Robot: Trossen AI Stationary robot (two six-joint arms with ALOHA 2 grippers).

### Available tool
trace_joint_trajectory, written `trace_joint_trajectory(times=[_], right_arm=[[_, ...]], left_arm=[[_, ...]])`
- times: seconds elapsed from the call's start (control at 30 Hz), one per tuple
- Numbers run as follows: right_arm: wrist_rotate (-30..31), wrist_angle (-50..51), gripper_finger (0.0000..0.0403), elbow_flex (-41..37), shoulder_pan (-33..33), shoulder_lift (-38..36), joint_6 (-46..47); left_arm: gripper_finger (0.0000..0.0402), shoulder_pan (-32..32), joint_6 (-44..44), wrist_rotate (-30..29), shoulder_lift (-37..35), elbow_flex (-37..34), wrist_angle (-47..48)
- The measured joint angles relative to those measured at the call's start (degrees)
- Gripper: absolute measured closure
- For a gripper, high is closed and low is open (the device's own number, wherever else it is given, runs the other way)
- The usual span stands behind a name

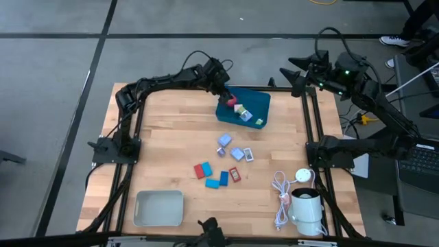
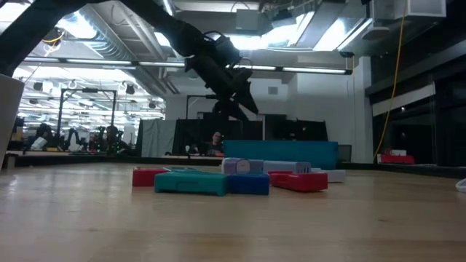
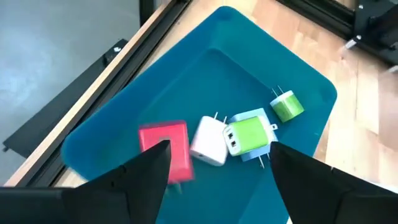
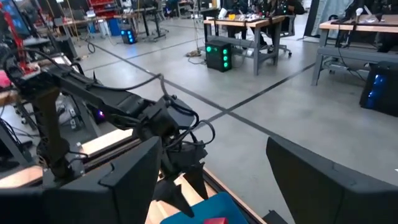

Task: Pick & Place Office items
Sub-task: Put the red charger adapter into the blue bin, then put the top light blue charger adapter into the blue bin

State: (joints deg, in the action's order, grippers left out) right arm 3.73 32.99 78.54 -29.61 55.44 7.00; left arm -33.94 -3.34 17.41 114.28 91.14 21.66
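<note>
Left gripper [image 3: 214, 165] hangs spread above the blue plastic tray [image 3: 124, 118], red flat block [image 3: 166, 149] inside; best lift straight clear.

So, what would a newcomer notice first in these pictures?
The blue tray at the table's far edge, with a red piece, a white one and green ones inside. The left tool hangs open right above it. More flat pieces lie mid-table.
</note>
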Motion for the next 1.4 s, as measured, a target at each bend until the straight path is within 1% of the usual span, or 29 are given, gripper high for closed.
trace_joint_trajectory(times=[0.1, 0.17, 0.23, 0.3, 0.37, 0.47, 0.5, 0.57, 0.67, 0.77, 0.8, 0.93, 1.1, 1.2, 1.4], right_arm=[[-0.13, 0.02, 0.0105, 0.0, 0.02, 0.94, -0.2], [-0.29, -0.18, 0.0105, 0.0, 0.01, 1.14, -0.22], [-0.32, -0.43, 0.0105, 0.0, 0.02, 1.14, -0.23], [-0.31, -0.39, 0.0105, 0.0, 0.02, 1.11, -0.24], [-0.48, -0.39, 0.0105, 0.0, 0.01, 1.1, -0.24], [-0.76, -0.39, 0.0105, 0.0, 0.01, 1.06, -0.56], [-0.81, -0.39, 0.0105, 0.0, 0.02, 1.07, -0.82], [-1.44, -0.42, 0.0105, 0.0, 0.0, 1.12, -1.57], [-1.84, -0.42, 0.0105, 0.0, 0.02, 1.22, -1.77], [-2.33, -0.81, 0.0105, 0.0, 0.0, 1.22, -1.94], [-2.67, -1.08, 0.0105, 0.0, 0.0, 1.22, -1.94], [-3.39, -1.64, 0.0105, 0.0, 0.02, 1.22, -1.92], [-5.22, -1.66, 0.0105, 0.0, 0.0, 1.22, -1.42], [-5.31, -1.66, 0.0105, 0.0, 0.02, 1.22, -0.51], [-5.31, -1.66, 0.0105, 0.0, 0.02, 1.22, -0.13]], left_arm=[[0.0127, 1.68, -0.47, -1.39, 0.0, 0.0, -0.75], [0.013, 2.94, -1.02, 0.44, -0.15, 0.0, -0.31], [0.0136, 4.76, -1.18, 2.54, -0.48, 0.02, 3.25], [0.0142, 7.25, -1.1, 2.47, -0.55, 0.05, 8.33], [0.0146, 10.26, -0.15, -1.57, -0.52, 0.0, 14.31], [0.0145, 15.24, 0.09, -9.19, 0.07, 0.0, 17.21], [0.0143, 16.61, -1.98, -10.94, 0.19, 0.0, 17.63], [0.0137, 18.71, -8.79, -13.26, 0.63, 0.03, 17.19], [0.0125, 19.66, -18.43, -15.88, 0.83, -0.03, 18.87], [0.0117, 19.94, -23.58, -19.54, 0.83, 0.0, 18.68], [0.0115, 19.96, -25.14, -19.91, 0.83, 0.0, 19.23], [0.0112, 20.03, -27.29, -19.98, 0.83, 0.0, 21.03], [0.0109, 19.99, -27.12, -18.94, 0.83, 0.0, 20.32], [0.0102, 20.17, -27.03, -18.76, 1.23, 0.0, 20.39], [0.0089, 21.3, -28.93, -14.88, 4.67, 0.0, 20.31]])
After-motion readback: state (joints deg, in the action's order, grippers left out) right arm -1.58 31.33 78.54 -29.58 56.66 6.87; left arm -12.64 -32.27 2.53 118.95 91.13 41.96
